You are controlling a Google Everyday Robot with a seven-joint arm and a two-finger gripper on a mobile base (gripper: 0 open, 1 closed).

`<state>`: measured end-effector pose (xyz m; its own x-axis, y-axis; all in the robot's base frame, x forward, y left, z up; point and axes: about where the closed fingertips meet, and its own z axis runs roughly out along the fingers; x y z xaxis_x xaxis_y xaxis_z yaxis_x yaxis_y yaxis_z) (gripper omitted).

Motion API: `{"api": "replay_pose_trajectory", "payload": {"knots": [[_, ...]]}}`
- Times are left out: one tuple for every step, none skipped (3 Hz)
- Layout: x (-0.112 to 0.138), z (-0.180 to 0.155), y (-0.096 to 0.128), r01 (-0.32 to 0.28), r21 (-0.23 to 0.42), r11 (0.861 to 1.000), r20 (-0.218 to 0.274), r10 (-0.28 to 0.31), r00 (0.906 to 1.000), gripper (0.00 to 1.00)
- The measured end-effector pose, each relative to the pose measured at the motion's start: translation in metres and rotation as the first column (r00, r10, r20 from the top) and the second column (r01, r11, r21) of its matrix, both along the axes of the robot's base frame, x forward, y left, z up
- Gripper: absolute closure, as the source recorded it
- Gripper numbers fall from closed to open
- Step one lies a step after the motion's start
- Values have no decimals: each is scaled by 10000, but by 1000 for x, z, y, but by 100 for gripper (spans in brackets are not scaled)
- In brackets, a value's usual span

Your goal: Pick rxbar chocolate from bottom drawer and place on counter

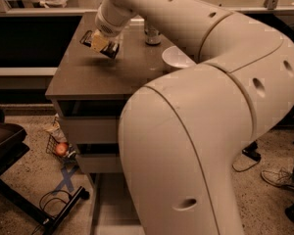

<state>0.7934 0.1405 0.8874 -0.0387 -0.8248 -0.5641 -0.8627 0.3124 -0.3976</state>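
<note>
My gripper [100, 44] hangs just above the left rear part of the counter [88, 75], the glossy grey-brown top of the drawer cabinet. It is opening to release the rxbar chocolate [112, 51], a flat black bar. The open fingers are a little above the counter surface. The bottom drawer [112, 212] stands pulled out at the foot of the cabinet, with its pale floor partly hidden behind my arm.
A white bowl [178, 58] and a small can [152, 35] stand on the counter to the right of the gripper. My large arm fills the right half of the view. A black stand [19, 190], cables and a small basket with fruit [60, 148] lie on the floor at left.
</note>
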Motion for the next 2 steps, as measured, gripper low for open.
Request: {"api": "replay_pose_trajectory", "payload": {"knots": [[0, -2, 1, -18, -15, 10000, -32, 18, 10000, 1], [0, -3, 2, -25, -21, 10000, -44, 25, 10000, 0]]}}
